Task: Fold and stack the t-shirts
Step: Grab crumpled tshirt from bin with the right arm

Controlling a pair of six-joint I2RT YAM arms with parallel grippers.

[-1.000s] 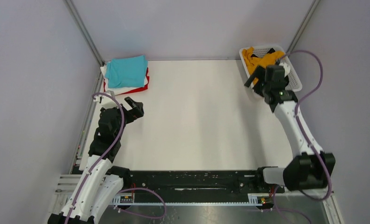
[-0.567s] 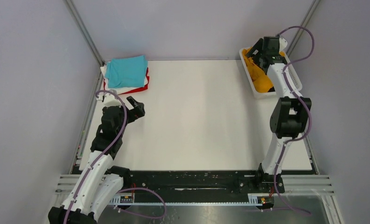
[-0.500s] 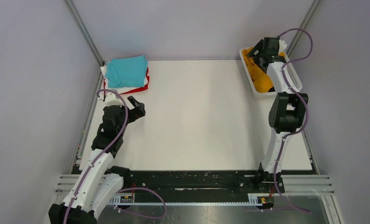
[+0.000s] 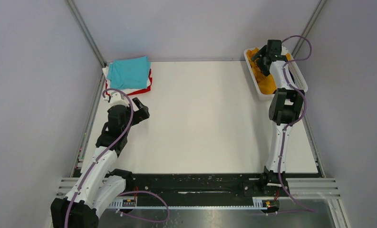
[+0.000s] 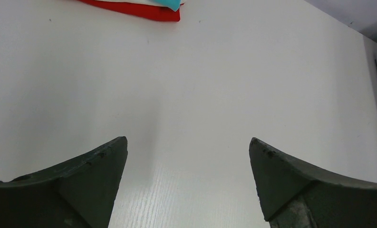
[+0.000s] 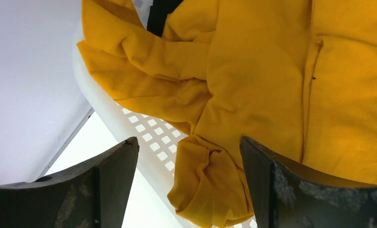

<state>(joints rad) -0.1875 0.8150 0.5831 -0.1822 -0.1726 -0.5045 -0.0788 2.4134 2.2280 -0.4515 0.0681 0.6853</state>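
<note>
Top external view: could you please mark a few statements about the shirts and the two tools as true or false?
1. The turquoise t-shirt tops the folded stack. True.
2. The orange-yellow t-shirt lies folded flat on the table. False: it lies crumpled in the white basket.
3. The left tool grips the red t-shirt. False: it stands open over bare table, apart from that shirt.
4. The right tool hangs open over the basket. True.
</note>
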